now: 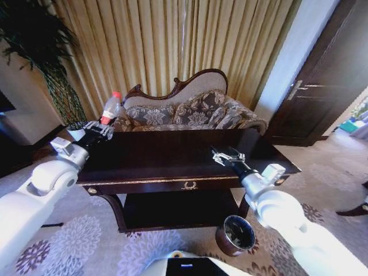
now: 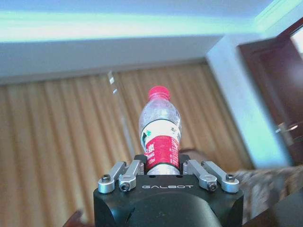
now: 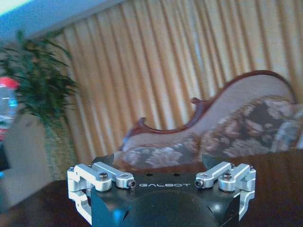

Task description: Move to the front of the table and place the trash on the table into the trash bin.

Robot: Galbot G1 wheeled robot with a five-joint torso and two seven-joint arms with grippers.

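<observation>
The trash I hold is a clear plastic bottle (image 1: 111, 108) with a red cap and a red-white label. It stands upright in my left gripper (image 1: 99, 131), lifted above the left end of the dark glossy table (image 1: 167, 158). The left wrist view shows the bottle (image 2: 160, 127) clamped at its base between the fingers of the left gripper (image 2: 161, 166). Over the right part of the table hovers my right gripper (image 1: 223, 155), open and holding nothing; it appears as the right gripper (image 3: 161, 165) with its jaws spread wide. The trash bin (image 1: 236, 234) stands on the carpet below the table's right front.
A carved patterned sofa (image 1: 190, 112) stands right behind the table. A tall plant (image 1: 54, 75) in a white pot is at the far left, curtains hang behind, and a dark door (image 1: 325, 75) is at the right. Patterned carpet lies in front of the table.
</observation>
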